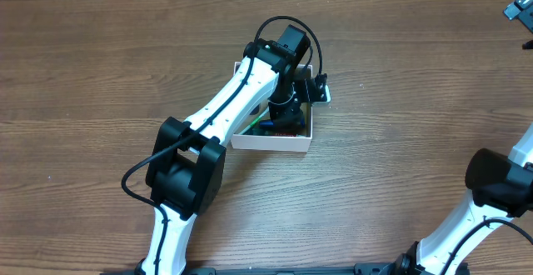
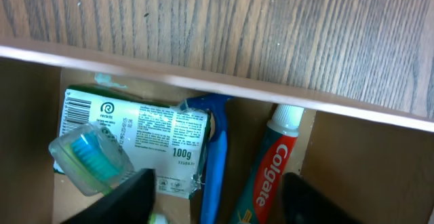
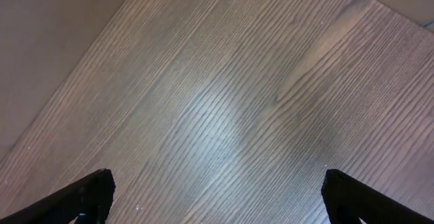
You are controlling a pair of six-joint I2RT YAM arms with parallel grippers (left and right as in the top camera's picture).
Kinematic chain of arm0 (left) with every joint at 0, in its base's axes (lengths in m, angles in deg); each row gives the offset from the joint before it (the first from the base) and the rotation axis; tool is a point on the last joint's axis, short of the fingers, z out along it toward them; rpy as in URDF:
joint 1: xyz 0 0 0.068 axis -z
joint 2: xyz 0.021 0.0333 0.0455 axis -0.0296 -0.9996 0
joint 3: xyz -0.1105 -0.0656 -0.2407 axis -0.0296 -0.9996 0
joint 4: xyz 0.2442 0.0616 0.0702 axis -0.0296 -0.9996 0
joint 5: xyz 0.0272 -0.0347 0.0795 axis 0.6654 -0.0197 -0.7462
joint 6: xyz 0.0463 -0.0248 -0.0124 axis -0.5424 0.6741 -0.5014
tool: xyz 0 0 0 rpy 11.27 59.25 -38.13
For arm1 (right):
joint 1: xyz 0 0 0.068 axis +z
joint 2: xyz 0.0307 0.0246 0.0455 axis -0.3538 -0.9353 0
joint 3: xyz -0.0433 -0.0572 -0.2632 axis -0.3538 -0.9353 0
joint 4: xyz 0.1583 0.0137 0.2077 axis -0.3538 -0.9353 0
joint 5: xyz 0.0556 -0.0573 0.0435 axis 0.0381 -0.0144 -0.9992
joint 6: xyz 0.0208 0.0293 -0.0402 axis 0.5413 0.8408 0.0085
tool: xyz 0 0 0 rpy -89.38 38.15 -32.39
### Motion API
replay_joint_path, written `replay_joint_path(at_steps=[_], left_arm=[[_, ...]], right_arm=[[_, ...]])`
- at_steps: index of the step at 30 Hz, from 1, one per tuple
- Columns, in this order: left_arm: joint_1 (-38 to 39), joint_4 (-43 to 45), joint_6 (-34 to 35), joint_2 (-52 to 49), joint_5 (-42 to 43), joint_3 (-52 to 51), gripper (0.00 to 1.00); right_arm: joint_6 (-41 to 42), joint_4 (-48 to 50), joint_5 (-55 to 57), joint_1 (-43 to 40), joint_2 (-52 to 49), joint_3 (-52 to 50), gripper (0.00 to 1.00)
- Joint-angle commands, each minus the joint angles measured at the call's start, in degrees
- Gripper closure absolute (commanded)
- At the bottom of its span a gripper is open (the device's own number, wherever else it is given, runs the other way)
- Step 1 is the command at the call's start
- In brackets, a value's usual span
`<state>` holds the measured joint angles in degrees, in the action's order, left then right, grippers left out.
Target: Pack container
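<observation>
The container (image 1: 271, 142) is a shallow box with white walls, near the middle of the table; its wall (image 2: 203, 75) and brown floor also show in the left wrist view. Inside lie a green-and-white carton (image 2: 135, 132), a toothbrush with a clear cap (image 2: 91, 157), a blue handle (image 2: 215, 163) and a Colgate toothpaste tube (image 2: 268, 176). My left gripper (image 2: 220, 203) is open low inside the box, its fingers either side of the blue handle and the tube, holding nothing. My right gripper (image 3: 217, 197) is open and empty over bare wood.
The left arm (image 1: 233, 100) stretches from the front edge over the box and hides most of its inside in the overhead view. The right arm (image 1: 500, 183) stands at the front right. Part of its wrist shows at the far right corner.
</observation>
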<state>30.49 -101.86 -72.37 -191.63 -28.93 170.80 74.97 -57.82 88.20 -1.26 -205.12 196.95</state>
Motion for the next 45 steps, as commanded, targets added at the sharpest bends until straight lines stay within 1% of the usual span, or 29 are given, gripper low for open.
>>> replay_joint_path(at_steps=[1, 4, 6, 7, 9, 11, 13, 14, 16, 17, 18, 22, 24, 27, 30, 33, 34, 35, 39, 42, 45], left_arm=[[0.26, -0.85, 1.55, 0.37, 1.27, 0.09, 0.27], [0.26, -5.46, 5.99, 0.37, 1.20, 5.49, 0.25], [0.26, -9.09, 7.98, 0.37, 1.22, 10.88, 0.23], [0.26, -11.65, 9.44, 0.37, 1.18, 15.21, 0.20], [0.26, -16.50, 11.80, 0.37, 1.20, 24.55, 0.13], [0.26, -20.72, 13.18, 0.37, 1.20, 33.24, 0.01], [0.24, -25.29, 15.80, 0.39, 0.42, 41.66, 0.00], [0.04, -27.02, 18.18, 0.42, -1.14, 44.61, 0.00], [-0.92, -31.82, 26.29, 0.46, -6.91, 51.45, 0.00], [-1.70, -34.40, 28.83, 0.46, -8.59, 54.23, 0.00], [-2.73, -34.29, 33.92, 1.03, -10.47, 55.89, 0.00], [-6.99, -34.29, 40.92, 7.69, -10.12, 55.74, 0.00], [-9.31, -34.29, 44.11, 13.07, -10.32, 54.99, 0.00], [-11.13, -34.29, 45.94, 23.54, -13.57, 49.42, 0.00], [-11.17, -34.29, 47.41, 35.04, -19.08, 37.86, 0.00], [-11.17, -34.25, 51.56, 46.47, -24.87, 22.23, 0.00], [-11.17, -33.11, 53.72, 51.15, -26.82, 15.28, 0.00], [-11.17, -30.18, 55.93, 56.39, -27.23, 7.30, 0.00], [-11.15, -18.62, 60.63, 71.69, -23.65, -13.44, 0.00], [-11.15, -7.85, 62.51, 86.29, -17.40, -31.01, 0.00], [-11.15, 0.79, 62.49, 98.16, -11.39, -45.16, 0.00]], right_arm=[[-0.35, 0.15, -0.04, 0.09, 1.16, 0.68, 0.00], [-0.35, 0.15, -0.04, 0.09, 1.16, 0.68, 0.00], [-0.35, 0.15, -0.04, 0.09, 1.16, 0.68, 0.00], [-0.35, 0.15, -0.04, 0.09, 1.16, 0.68, 0.00], [-0.35, 0.15, -0.04, 0.09, 1.16, 0.68, 0.00], [-0.35, 0.15, -0.04, 0.09, 1.16, 0.68, 0.00], [-0.35, 0.15, -0.07, 0.09, 1.16, 0.68, 0.00], [-0.35, 0.15, -0.04, 0.09, 1.16, 0.68, 0.00], [-0.35, 0.15, -0.07, 0.09, 1.16, 0.68, 0.00], [-0.35, 0.15, -0.04, 0.09, 1.16, 0.68, 0.00], [-0.35, 0.15, -0.04, 0.09, 1.16, 0.68, 0.00], [-0.35, 0.15, -0.04, 0.09, 1.16, 0.68, 0.00], [-0.35, 0.15, -0.04, 0.09, 1.16, 0.68, 0.00], [-0.35, 0.15, -0.04, 0.09, 1.16, 0.68, 0.00], [-0.35, 0.15, -0.04, 0.09, 1.16, 0.68, 0.00], [-0.35, 0.15, -0.04, 0.09, 1.16, 0.68, 0.00], [-0.35, 0.15, -0.04, 0.09, 1.16, 0.68, 0.00], [-0.35, 0.15, -0.04, 0.09, 1.16, 0.68, 0.00], [-0.35, 0.15, -0.04, 0.09, 1.16, 0.68, 0.00], [-0.35, 0.15, -0.04, 0.09, 1.16, 0.68, 0.00], [-0.35, 0.15, -0.04, 0.09, 1.16, 0.68, 0.00]])
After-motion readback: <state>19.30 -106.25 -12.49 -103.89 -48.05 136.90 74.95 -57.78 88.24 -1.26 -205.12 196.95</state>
